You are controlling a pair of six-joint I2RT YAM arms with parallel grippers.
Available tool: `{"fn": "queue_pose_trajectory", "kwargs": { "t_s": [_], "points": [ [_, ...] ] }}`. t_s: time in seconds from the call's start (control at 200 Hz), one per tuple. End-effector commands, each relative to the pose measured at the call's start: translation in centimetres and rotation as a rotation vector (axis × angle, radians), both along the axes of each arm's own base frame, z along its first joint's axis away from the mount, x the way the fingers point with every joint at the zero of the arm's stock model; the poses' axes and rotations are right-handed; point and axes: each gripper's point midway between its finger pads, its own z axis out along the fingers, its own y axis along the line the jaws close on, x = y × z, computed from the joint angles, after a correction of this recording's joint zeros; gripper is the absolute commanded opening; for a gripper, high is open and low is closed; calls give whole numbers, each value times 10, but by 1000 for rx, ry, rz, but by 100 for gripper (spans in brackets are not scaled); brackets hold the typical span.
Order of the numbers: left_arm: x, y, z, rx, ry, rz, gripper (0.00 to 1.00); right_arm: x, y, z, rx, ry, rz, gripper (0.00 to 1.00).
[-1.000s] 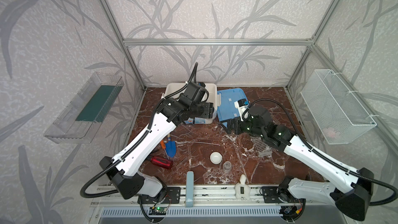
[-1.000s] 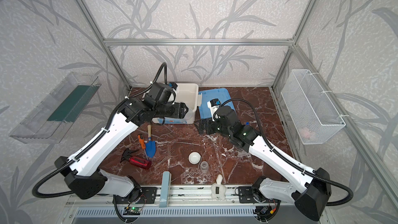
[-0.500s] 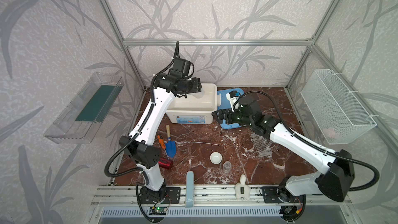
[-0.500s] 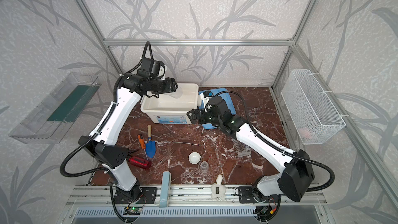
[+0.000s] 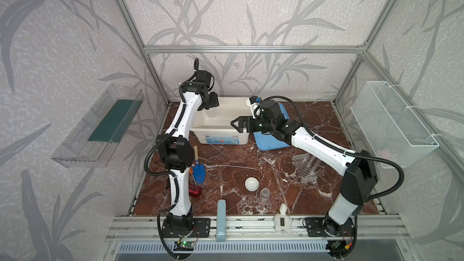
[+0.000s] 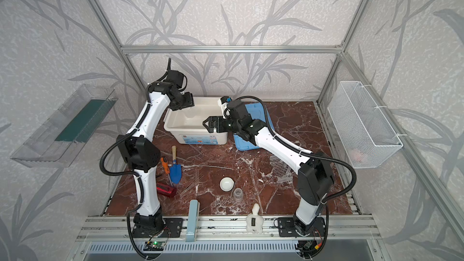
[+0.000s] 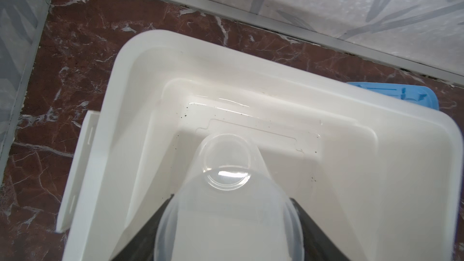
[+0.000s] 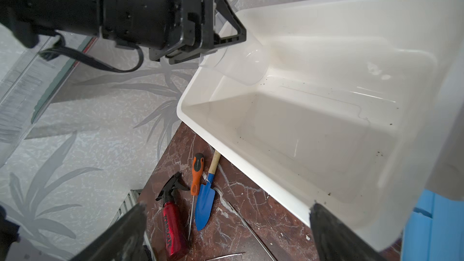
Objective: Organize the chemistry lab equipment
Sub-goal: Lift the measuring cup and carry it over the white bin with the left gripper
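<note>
Now farther back over the white bin point(image 5: 221, 139), left fingers point(image 7: 145, 239) around the beaker point(image 7: 226, 171); right fingers point(image 8: 120, 234) apart.

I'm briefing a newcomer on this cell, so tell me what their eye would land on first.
First, the left gripper holding a clear beaker tilted over the open white bin at the back of the table. Next, the right gripper, jaws wide and empty, by the bin's right end. Then the small white dish and small clear cup sitting loose near the front edge.
</note>
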Motion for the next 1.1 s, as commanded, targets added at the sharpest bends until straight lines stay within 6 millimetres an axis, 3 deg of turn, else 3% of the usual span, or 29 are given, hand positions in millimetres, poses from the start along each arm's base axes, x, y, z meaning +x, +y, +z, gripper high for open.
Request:
{"fn": "queue_pose_trajectory", "kwargs": {
  "t_s": [0.0, 0.09, 0.205, 0.325, 0.505, 0.65, 0.845, 0.945, 1.095],
  "points": [
    [2, 10, -3, 13, 30, 14, 67, -5, 14, 5, 42, 3, 36, 99],
    [3, 12, -16, 22, 60, 25, 67, -5, 13, -3, 32, 8, 30, 99],
    [2, 19, -46, 60, 108, 47, 67, -4, 11, -9, 23, 10, 18, 99],
    [-9, 22, -67, 70, 165, 64, 67, -6, 11, -10, 25, 15, 24, 99],
    [-25, 21, -64, 49, 146, 80, 67, -6, 6, -16, 13, 14, 4, 99],
    [-55, 19, -60, 20, 175, 102, 67, -6, 5, -18, 19, 22, -1, 99],
    [-68, 10, -55, -16, 161, 86, 67, -8, 3, -19, 17, 22, -7, 99],
    [-66, 7, -55, -28, 159, 79, 66, -8, 1, -21, 12, 21, -11, 99],
    [-44, 9, -58, -12, 133, 76, 66, -9, 0, -17, 20, 6, -11, 99]
  ]
}}
